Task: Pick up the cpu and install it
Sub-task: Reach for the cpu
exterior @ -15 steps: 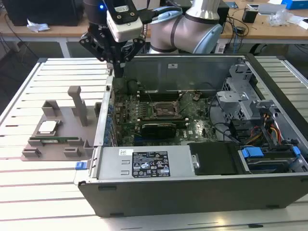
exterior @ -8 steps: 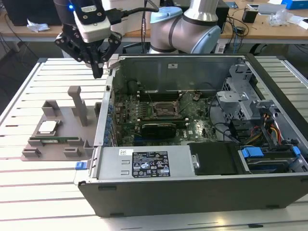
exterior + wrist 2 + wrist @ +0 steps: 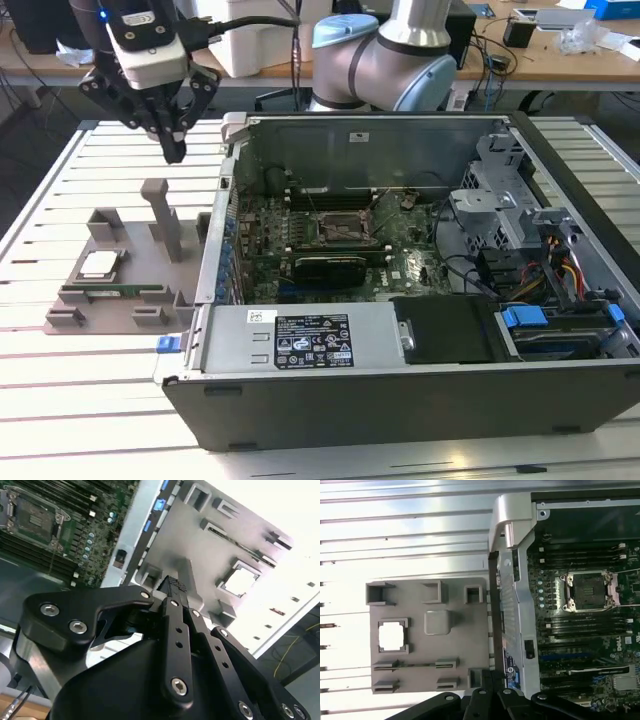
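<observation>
- Nearest to us in the exterior view, the open computer case (image 3: pixel 400 405) lies on its side on the slatted white desk (image 3: pixel 90 410). Its power supply (image 3: pixel 300 340) runs along the near wall.
- On the exterior view's left of the case, a grey holder (image 3: pixel 75 300) rests on the desk, just beside the case wall.
- A thin green memory stick (image 3: pixel 118 290) sits in a slot at the holder's near side.
- Just behind that stick lies the cpu (image 3: pixel 100 264) (image 3: pixel 240 582) (image 3: pixel 391 634), flat in a square recess of the holder with its silver-white top facing up. Nothing touches it but the holder.
- Farther in, the green motherboard (image 3: pixel 400 265) covers the case floor. We see its socket (image 3: pixel 340 228) (image 3: pixel 587 591) as a dark square inside a metal frame, well apart from the cpu.
- An upright post (image 3: pixel 165 215) rises from the far part of the holder.
- Above that post hangs the pincer (image 3: pixel 174 150) (image 3: pixel 174 584). It is clenched, its black fingers pressed tip to tip with nothing between them — it grasps no part and hangs apart from the post, the holder and the case.
- Beyond the case stands the arm's grey base joint (image 3: pixel 390 55).
- Behind that, we see another desk (image 3: pixel 560 60) strewn with cables and small items.
</observation>
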Action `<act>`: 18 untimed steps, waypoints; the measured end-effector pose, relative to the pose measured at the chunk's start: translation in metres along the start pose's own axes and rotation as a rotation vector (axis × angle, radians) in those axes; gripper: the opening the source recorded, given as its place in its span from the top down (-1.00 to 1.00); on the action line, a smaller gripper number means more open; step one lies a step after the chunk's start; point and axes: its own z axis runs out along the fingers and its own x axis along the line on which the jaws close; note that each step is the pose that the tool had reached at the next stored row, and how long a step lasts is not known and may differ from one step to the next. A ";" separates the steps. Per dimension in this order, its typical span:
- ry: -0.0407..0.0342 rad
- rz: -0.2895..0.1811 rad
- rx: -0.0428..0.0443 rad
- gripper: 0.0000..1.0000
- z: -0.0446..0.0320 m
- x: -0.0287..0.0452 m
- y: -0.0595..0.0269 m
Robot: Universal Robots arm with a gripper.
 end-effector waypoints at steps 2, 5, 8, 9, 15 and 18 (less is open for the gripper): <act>0.0000 0.000 0.0000 0.79 -0.0003 0.0112 -0.0008; 0.0000 0.000 0.0001 0.79 -0.0005 0.0208 -0.0014; 0.0000 0.000 0.0000 0.79 -0.0007 0.0305 -0.0021; 0.0000 0.000 0.0000 0.79 -0.0008 0.0343 -0.0023; 0.0000 0.000 0.0000 0.79 -0.0011 0.0552 -0.0037; 0.0001 0.000 0.0001 0.79 -0.0013 0.0631 -0.0041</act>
